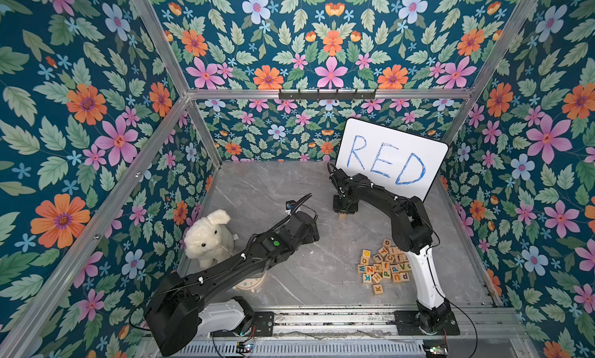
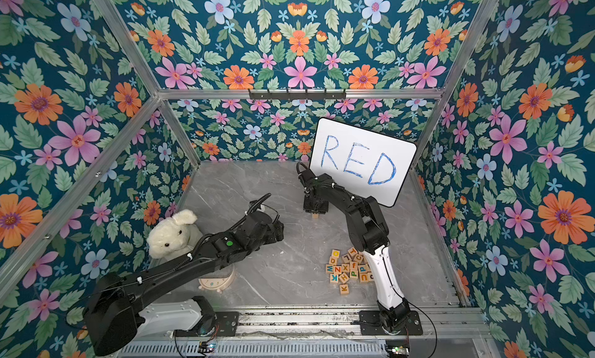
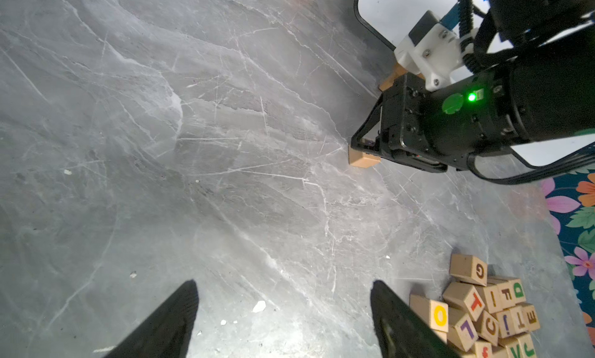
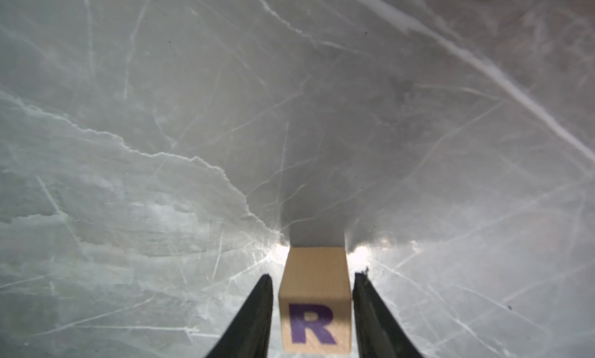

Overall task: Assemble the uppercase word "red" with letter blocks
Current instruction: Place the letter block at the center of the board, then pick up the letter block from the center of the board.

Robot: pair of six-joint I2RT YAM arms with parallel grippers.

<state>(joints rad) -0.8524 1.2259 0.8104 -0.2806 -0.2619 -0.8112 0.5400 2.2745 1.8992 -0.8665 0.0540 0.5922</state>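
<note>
Right arm (image 1: 409, 224) rises from its base at the near right, bends at the elbow and reaches far and left, its wrist pointing straight down at the surface (image 1: 273, 185) just in front of the white board (image 1: 391, 160) with its blue RED. The right hand (image 4: 314, 273) is low over the R block (image 4: 314, 295). In the right wrist view the cube sits flat on the grey marble, purple R facing the camera, a black finger (image 4: 254, 308) on either side with a thin gap showing each way, so the grip is released, not pinching. In a top view only a sliver of that block (image 1: 342, 216) peeks out under the hand. The left arm (image 1: 244, 259) stretches low from the near left toward the middle. The left hand (image 3: 284, 282) hovers above bare marble, fingers spread wide and holding nothing. The pile of letter blocks (image 1: 384, 266) lies at the near right beside the right arm's white link. A plush toy (image 1: 211, 237) sits at the left.
</note>
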